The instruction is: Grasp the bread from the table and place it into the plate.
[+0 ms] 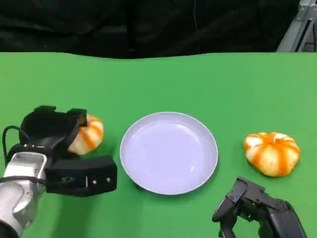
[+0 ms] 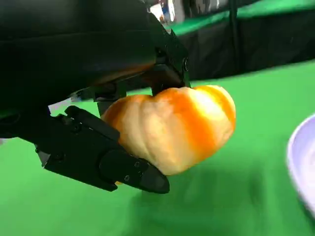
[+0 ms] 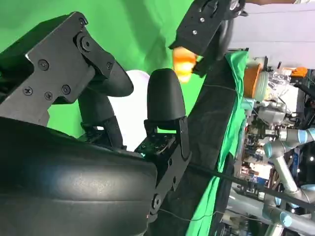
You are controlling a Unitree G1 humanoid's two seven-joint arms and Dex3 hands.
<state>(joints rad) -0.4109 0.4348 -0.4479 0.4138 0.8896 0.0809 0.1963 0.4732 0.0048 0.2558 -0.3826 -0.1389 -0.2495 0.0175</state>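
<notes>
My left hand [image 1: 54, 144] grips an orange-striped bread roll [image 1: 86, 134] just left of the white plate [image 1: 169, 151]. In the left wrist view the roll [image 2: 172, 128] sits between my black fingers [image 2: 108, 162], a little above the green table. A second striped roll [image 1: 272, 152] lies on the table right of the plate. My right hand [image 1: 257, 210] hovers near the front edge, below that roll, holding nothing with its fingers apart. The right wrist view shows my own fingers [image 3: 165, 98], the held roll [image 3: 184, 63] and the left hand [image 3: 206, 24] far off.
The green table [image 1: 158, 84] ends at a dark curtain along the back. A metal frame [image 1: 301, 27] stands at the back right corner. Lab equipment and another robot arm [image 3: 280, 147] show beyond the table in the right wrist view.
</notes>
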